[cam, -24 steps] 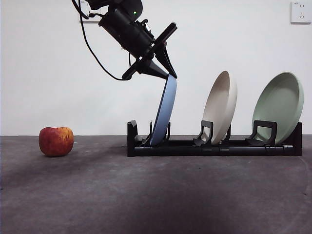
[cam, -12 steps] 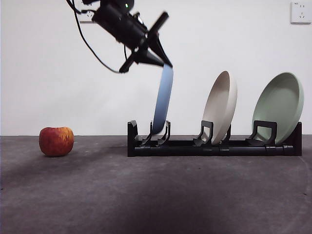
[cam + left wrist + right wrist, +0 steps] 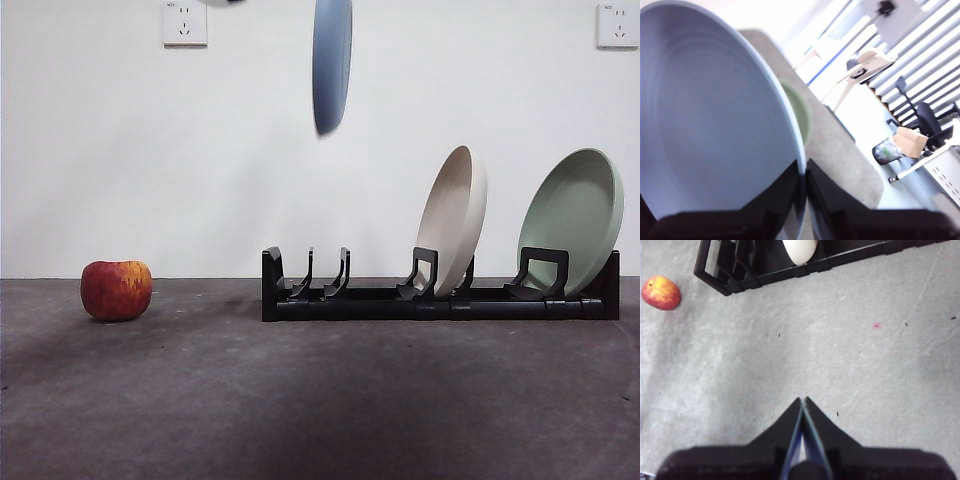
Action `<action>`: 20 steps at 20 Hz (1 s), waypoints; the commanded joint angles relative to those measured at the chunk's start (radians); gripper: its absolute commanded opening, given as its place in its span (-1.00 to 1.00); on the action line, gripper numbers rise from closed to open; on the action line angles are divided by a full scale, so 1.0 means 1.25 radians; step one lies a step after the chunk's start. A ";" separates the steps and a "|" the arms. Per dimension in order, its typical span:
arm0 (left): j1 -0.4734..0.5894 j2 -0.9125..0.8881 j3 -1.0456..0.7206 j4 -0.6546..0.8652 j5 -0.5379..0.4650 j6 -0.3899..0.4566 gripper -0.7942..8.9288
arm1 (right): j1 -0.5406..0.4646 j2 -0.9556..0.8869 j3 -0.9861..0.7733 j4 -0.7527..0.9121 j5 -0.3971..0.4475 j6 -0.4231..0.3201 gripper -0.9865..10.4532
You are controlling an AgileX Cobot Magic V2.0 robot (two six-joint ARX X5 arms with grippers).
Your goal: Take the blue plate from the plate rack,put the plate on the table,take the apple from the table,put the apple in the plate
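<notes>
The blue plate hangs edge-on high above the plate rack, clear of its empty left slot. In the left wrist view my left gripper is shut on the rim of the blue plate; the arm itself is above the front view's top edge. The apple sits on the table at the left, well apart from the rack. My right gripper is shut and empty, high over the bare table, with the apple and the rack far from it.
A beige plate and a pale green plate stand tilted in the rack's middle and right slots. Two wall sockets are on the white wall behind.
The left gripper has lifted the blue plate up out of the rack's left slot, and the arm has risen out of the front view. The apple and the other plates have not moved.
</notes>
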 commanded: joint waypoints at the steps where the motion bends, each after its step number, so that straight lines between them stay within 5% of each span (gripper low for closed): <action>1: -0.015 0.004 0.090 -0.070 0.003 0.054 -0.85 | 0.000 0.000 0.004 0.001 0.002 -0.014 -0.83; 5: -0.045 -0.002 0.189 -0.119 0.004 0.090 -0.85 | 0.000 -0.002 0.004 -0.002 0.002 -0.013 -0.83; 20: -0.136 -0.184 0.178 -0.127 0.066 0.163 -0.85 | 0.000 -0.003 0.004 -0.018 0.001 -0.015 -0.83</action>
